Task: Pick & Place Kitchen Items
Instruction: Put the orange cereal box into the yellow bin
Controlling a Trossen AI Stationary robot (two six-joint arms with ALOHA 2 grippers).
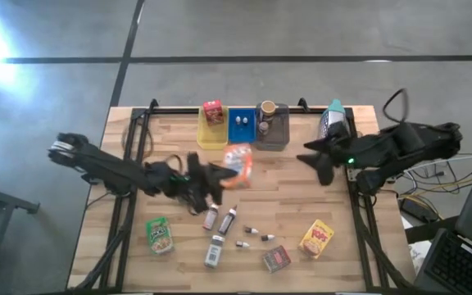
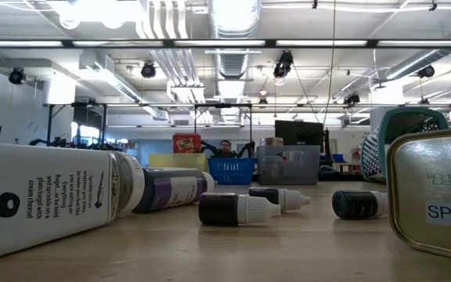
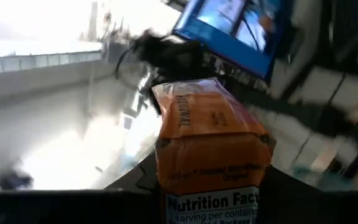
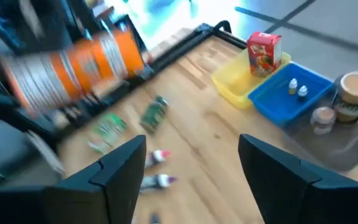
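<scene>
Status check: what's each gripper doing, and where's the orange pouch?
Left gripper shut on orange pouch, lifted mid-table near yellow tray. Right gripper open, empty, at the table's right side. Nothing blocking the trays.

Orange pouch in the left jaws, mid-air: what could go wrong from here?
1. The orange pouch is soft and held by one end in the left gripper; it may sag or slip.
2. The right gripper, jaws open, hangs near the trays; the arms could cross.
3. The yellow tray already holds a red box, so space is tight.
</scene>
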